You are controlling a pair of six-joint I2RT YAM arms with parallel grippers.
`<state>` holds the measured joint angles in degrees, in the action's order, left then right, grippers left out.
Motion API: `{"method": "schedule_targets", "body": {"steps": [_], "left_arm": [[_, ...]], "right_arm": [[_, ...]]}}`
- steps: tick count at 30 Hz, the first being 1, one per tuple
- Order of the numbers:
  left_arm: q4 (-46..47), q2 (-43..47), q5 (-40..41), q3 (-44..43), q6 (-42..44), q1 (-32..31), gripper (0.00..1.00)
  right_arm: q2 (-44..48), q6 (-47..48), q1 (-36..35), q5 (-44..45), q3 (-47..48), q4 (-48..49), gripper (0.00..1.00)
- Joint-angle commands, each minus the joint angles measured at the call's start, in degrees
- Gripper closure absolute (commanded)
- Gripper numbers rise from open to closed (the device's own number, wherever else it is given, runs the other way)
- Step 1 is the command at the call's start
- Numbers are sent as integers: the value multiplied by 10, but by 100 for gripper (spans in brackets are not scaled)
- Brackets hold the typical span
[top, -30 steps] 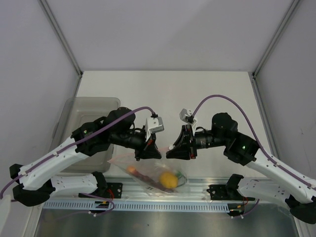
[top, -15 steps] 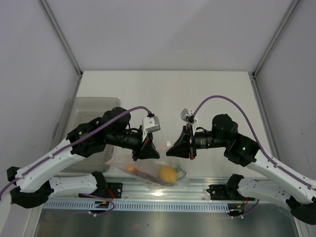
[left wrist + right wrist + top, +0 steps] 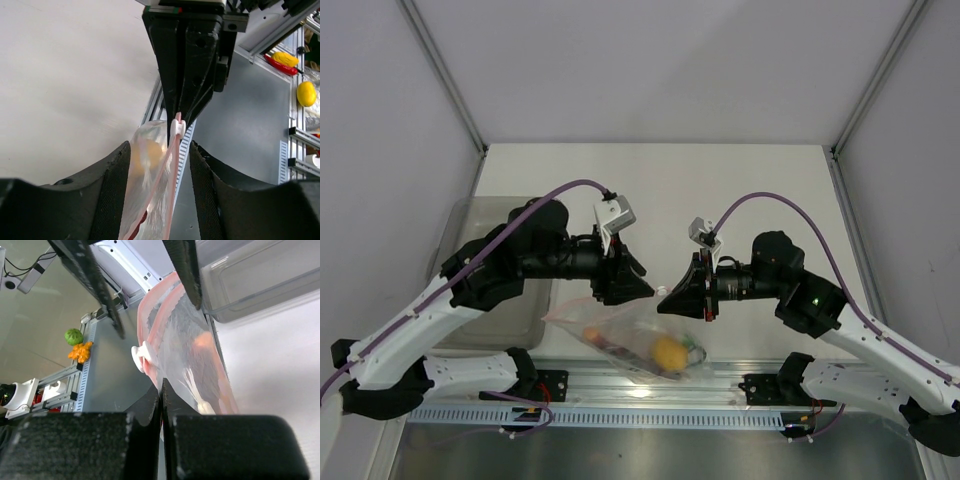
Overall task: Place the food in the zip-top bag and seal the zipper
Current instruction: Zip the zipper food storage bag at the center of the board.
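The zip-top bag (image 3: 620,328) hangs over the table's near edge, clear and crinkled. Food shows inside it: a round yellow fruit (image 3: 668,352), an orange piece (image 3: 590,334) and green stems (image 3: 694,352). My right gripper (image 3: 665,302) is shut on the bag's mouth edge (image 3: 175,340), just below the white slider (image 3: 141,356). The pinkish zipper (image 3: 167,175) runs down between the spread fingers of my left gripper (image 3: 159,150), which is open and does not touch it. The slider (image 3: 176,127) sits at the strip's far end, under the right gripper.
A translucent grey bin (image 3: 480,215) stands behind the left arm, also in the right wrist view (image 3: 250,280). An aluminium rail (image 3: 720,375) lines the near edge. Spare toy foods lie off the table (image 3: 77,345), (image 3: 306,93).
My left gripper has opened, let go of the bag's strip and drawn back upward. The right gripper has shut on the mouth edge and the bag hangs about as high as before.
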<state>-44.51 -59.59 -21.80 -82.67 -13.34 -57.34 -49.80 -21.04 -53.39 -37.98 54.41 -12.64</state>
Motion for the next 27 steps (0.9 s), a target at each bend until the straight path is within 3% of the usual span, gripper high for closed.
{"method": "schedule_targets", "body": {"steps": [1, 4, 9, 18, 27], "left_arm": [[21, -14, 26, -14, -21, 5, 48], [40, -17, -4, -6, -16, 5, 53], [63, -9, -31, 13, -11, 5, 54], [83, -1, -37, 28, -16, 5, 45], [87, 11, -40, 40, -14, 5, 47]], "right_arm": [[9, -10, 1, -8, 7, 35, 100], [8, -12, 2, -7, 10, 35, 100], [3, -12, 2, -3, 15, 31, 100], [-5, -19, 1, -2, 15, 35, 100], [-7, -27, 2, 2, 15, 42, 100]]}}
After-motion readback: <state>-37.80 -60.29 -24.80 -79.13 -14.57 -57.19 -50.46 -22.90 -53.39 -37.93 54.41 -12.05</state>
